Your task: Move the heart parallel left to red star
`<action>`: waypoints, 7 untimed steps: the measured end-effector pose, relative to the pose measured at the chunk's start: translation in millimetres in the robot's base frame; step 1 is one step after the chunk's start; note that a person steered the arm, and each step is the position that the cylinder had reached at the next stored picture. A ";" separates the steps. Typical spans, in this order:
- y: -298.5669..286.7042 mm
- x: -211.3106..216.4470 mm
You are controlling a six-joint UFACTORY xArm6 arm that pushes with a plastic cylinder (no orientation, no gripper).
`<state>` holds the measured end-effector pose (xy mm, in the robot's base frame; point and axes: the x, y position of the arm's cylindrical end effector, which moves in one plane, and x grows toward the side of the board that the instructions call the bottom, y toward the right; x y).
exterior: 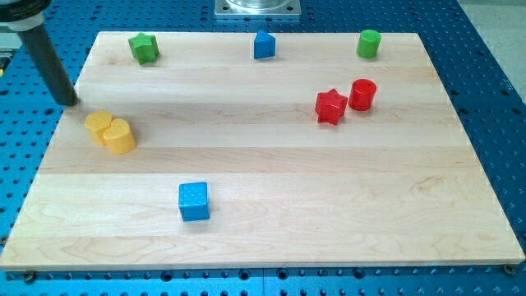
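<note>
Yellow was the colour of the block that mattered: the yellow heart (110, 132) lay near the board's (246, 238) left edge in the view, well apart from the red star (329, 106) on the right side. The rod had no jaws at all, only the tip (71, 102), which stood just above and to the left of the heart, not touching it.

To do this step well, I judged the tip should push on the heart's left face and drive it rightward and slightly toward the view's top, stopping level with the star and on its left. The push should be centred, or the heart may turn away.

Counted: one yellow heart, one other yellow block, one red star, one red cylinder (362, 94), one green star (144, 47), one green cylinder (368, 43), one blue cube (194, 201), and one other blue block (263, 44).
</note>
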<state>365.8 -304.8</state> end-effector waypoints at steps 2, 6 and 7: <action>12.6 93.4; 123.7 68.7; 172.2 62.1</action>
